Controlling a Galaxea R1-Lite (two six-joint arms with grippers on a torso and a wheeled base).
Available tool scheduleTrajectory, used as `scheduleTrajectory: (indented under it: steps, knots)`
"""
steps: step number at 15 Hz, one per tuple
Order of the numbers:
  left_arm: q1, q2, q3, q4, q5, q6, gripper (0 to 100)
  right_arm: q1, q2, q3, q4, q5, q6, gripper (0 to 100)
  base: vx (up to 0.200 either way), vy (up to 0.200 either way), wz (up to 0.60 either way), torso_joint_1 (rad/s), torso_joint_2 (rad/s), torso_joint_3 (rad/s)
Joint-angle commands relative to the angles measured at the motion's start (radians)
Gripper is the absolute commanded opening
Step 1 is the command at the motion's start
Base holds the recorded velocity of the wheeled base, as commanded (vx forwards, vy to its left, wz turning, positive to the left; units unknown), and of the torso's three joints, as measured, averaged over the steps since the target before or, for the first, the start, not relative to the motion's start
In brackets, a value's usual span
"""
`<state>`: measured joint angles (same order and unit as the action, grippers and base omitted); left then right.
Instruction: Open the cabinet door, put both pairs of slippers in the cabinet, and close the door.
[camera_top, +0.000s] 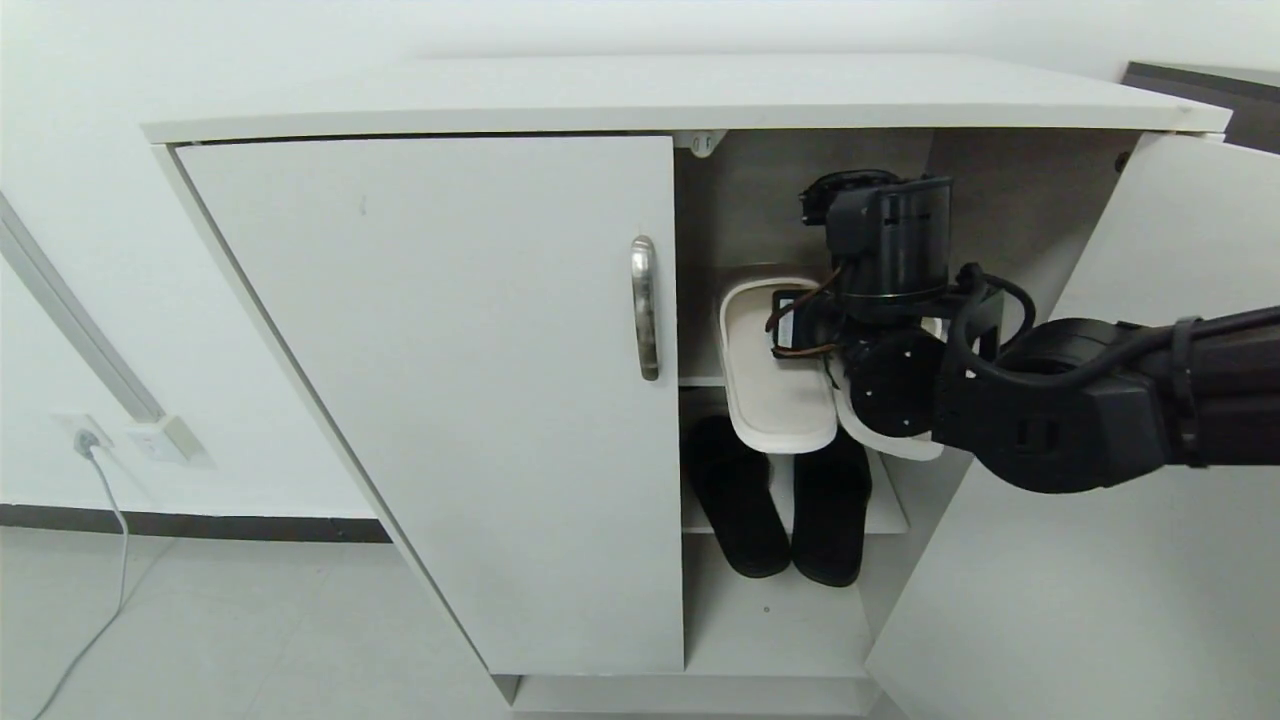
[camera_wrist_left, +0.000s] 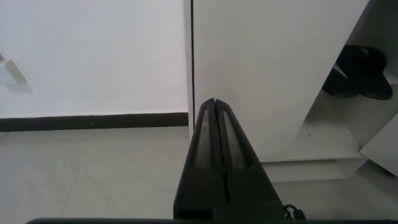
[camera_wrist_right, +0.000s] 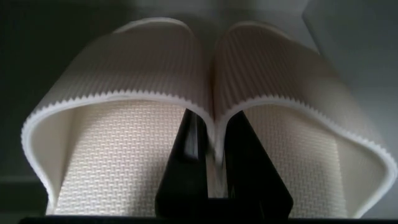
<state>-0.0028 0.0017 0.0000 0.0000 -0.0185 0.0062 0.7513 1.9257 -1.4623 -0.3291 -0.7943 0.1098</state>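
My right gripper (camera_wrist_right: 211, 134) is clenched on the white slippers (camera_wrist_right: 124, 155). Its two fingers (camera_wrist_right: 241, 158) pinch the inner strap edges of both slippers together, so the pair hangs on this one narrow grip. The toes point away from the gripper into the cabinet (camera_top: 640, 95), and the heels are on the wrist side.

In the head view the heels stick out past the front edge of the upper shelf (camera_top: 700, 381), which is just under the gripper. I cannot tell if the soles already lie on this shelf.

Here is my first worry. If I let go now, I judge the overhanging pair can tip forward and drop on the black slippers (camera_top: 780, 510), which lie on the lower shelf (camera_top: 890, 510) straight below the gripper.

The second worry is that the straps are soft and squeezed. When I pull back, a strap may stick to a finger and the slipper may come out with it.

Beside the arm, on its outer side, the right door (camera_top: 1130, 300) stands open. If the heels remain over the edge, I think this door will hit them when closing. The left door (camera_top: 450, 380) on the other side of the gripper is closed.

Well apart from all this, my left gripper (camera_wrist_left: 214, 109) is pressed closed with nothing in it, low before the left door.
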Motion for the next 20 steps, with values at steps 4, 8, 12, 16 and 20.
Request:
scheduleTrajectory:
  steps: [4, 8, 12, 16, 20]
  knots:
    - [0.0, 0.0, 0.0, 0.0, 0.0, 0.0, 0, -0.061, 0.105, -0.168, 0.079, 0.027, 0.001, 0, 0.0, 0.0, 0.0, 0.0, 0.0, 0.0]
    - [0.0, 0.0, 0.0, 0.0, 0.0, 0.0, 0, -0.092, 0.131, -0.213, 0.091, 0.107, -0.005, 0, 0.0, 0.0, 0.0, 0.0, 0.0, 0.0]
    - [0.0, 0.0, 0.0, 0.0, 0.0, 0.0, 0, -0.107, 0.154, -0.234, 0.091, 0.109, -0.013, 0, 0.0, 0.0, 0.0, 0.0, 0.0, 0.0]
    - [0.0, 0.0, 0.0, 0.0, 0.0, 0.0, 0, -0.109, 0.156, -0.234, 0.093, 0.109, -0.013, 0, 0.0, 0.0, 0.0, 0.0, 0.0, 0.0]
    - [0.0, 0.0, 0.0, 0.0, 0.0, -0.002, 0, -0.101, 0.147, -0.213, 0.091, 0.109, -0.013, 100, 0.0, 0.0, 0.0, 0.0, 0.0, 0.0]
